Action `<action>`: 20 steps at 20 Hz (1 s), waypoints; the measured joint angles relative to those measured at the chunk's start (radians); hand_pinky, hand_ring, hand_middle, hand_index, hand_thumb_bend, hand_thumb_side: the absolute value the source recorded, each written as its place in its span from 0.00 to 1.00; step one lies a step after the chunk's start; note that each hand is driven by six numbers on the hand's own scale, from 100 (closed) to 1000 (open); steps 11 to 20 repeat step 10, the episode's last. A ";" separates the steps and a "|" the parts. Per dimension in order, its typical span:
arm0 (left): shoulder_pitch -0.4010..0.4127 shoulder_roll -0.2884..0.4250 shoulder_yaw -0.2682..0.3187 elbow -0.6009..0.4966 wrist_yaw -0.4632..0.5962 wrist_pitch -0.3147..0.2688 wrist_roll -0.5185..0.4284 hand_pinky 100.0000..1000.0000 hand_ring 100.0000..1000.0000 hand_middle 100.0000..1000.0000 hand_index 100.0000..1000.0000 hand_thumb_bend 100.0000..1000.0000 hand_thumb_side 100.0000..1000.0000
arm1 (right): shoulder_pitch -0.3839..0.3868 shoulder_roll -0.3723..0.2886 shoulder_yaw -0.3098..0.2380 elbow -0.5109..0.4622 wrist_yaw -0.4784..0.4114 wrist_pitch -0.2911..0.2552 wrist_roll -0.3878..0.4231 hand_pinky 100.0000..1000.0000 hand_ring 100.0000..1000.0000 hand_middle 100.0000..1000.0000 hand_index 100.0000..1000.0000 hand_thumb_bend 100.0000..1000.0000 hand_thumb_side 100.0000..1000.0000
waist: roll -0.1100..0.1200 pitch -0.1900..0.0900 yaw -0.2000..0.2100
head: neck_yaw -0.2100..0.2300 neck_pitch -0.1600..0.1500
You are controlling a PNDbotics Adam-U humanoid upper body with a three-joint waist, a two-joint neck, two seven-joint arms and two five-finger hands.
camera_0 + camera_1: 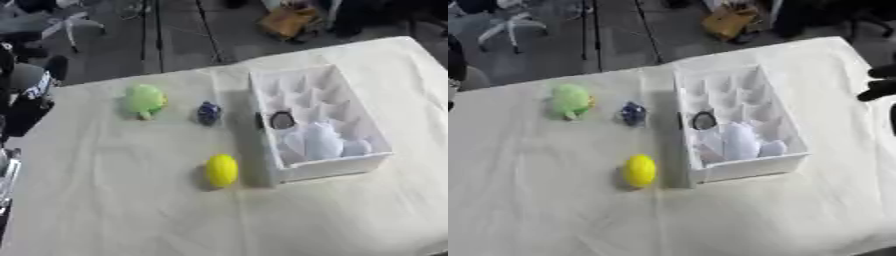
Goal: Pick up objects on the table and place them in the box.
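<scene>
A white box [378, 159] with several small compartments stands on the right half of the cloth-covered table [114, 210]. Inside it lie a dark round thing [282, 120] and a white crumpled thing [319, 141]. Left of the box are a yellow oval object [221, 170], a small blue object [208, 112] and a green soft toy [144, 100]. My right hand [878, 90] shows only as dark fingers at the right edge, spread and holding nothing, well right of the box. A dark part of my left arm or hand [26, 107] sits at the left edge, far from the objects.
Beyond the table's far edge are a dark floor, chair legs [74, 25] and a brown cardboard item [284, 21]. The cloth reaches the near edge in front of the box and the yellow object.
</scene>
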 measured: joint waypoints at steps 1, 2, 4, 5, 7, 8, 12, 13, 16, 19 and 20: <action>0.002 0.000 0.002 0.000 0.000 0.000 -0.003 0.85 0.69 0.76 0.80 0.57 0.63 | 0.000 0.000 0.000 0.000 0.000 0.000 0.000 0.73 0.57 0.69 0.90 0.26 0.74 | 0.000 0.000 0.001 | -0.001 0.000; 0.002 0.000 0.002 0.000 0.001 0.000 -0.007 0.85 0.69 0.76 0.80 0.57 0.63 | 0.000 0.000 0.000 0.000 0.001 0.000 0.000 0.73 0.57 0.69 0.90 0.26 0.74 | 0.000 0.000 0.003 | -0.002 0.000; 0.003 0.000 0.002 0.000 0.001 -0.001 -0.013 0.86 0.69 0.76 0.80 0.57 0.64 | 0.000 0.000 0.000 0.000 0.002 0.000 0.000 0.73 0.57 0.69 0.90 0.26 0.74 | 0.000 0.000 0.004 | -0.003 0.000; 0.004 0.000 0.002 0.000 0.001 -0.001 -0.017 0.86 0.69 0.76 0.80 0.57 0.64 | 0.000 0.000 0.000 0.000 0.003 0.000 0.000 0.73 0.57 0.69 0.90 0.26 0.74 | 0.000 0.000 0.004 | -0.003 0.000; 0.004 0.000 0.002 0.000 0.001 -0.001 -0.023 0.86 0.69 0.76 0.80 0.57 0.64 | 0.000 0.000 0.000 0.000 0.004 0.002 -0.002 0.73 0.57 0.69 0.90 0.26 0.74 | 0.000 0.000 0.004 | -0.004 0.000; 0.004 0.000 0.002 0.000 0.001 -0.002 -0.027 0.86 0.69 0.76 0.80 0.57 0.64 | 0.000 0.000 0.000 0.000 0.004 0.002 -0.002 0.73 0.57 0.69 0.90 0.26 0.74 | 0.000 0.000 0.004 | -0.004 0.000; 0.004 0.000 0.002 -0.001 0.001 -0.003 -0.033 0.86 0.69 0.76 0.81 0.57 0.64 | 0.000 0.000 0.000 0.000 0.004 0.003 -0.003 0.73 0.57 0.69 0.90 0.26 0.74 | 0.000 0.000 0.004 | -0.004 0.000; 0.004 0.000 0.002 -0.001 0.001 -0.003 -0.033 0.86 0.69 0.76 0.81 0.57 0.64 | 0.000 0.000 0.000 0.000 0.004 0.003 -0.003 0.73 0.57 0.69 0.90 0.26 0.74 | 0.000 0.000 0.004 | -0.004 0.000; 0.004 0.000 0.002 -0.001 0.001 -0.003 -0.033 0.86 0.69 0.76 0.81 0.57 0.64 | 0.000 0.000 0.000 0.000 0.004 0.003 -0.003 0.73 0.57 0.69 0.90 0.26 0.74 | 0.000 0.000 0.004 | -0.004 0.000; 0.004 0.000 0.002 -0.001 0.001 -0.003 -0.033 0.86 0.69 0.76 0.81 0.57 0.64 | 0.000 0.000 0.000 0.000 0.004 0.003 -0.003 0.73 0.57 0.69 0.90 0.26 0.74 | 0.000 0.000 0.004 | -0.004 0.000; 0.004 0.000 0.002 -0.001 0.001 -0.003 -0.033 0.86 0.69 0.76 0.81 0.57 0.64 | 0.000 0.000 0.000 0.000 0.004 0.003 -0.003 0.73 0.57 0.69 0.90 0.26 0.74 | 0.000 0.000 0.004 | -0.004 0.000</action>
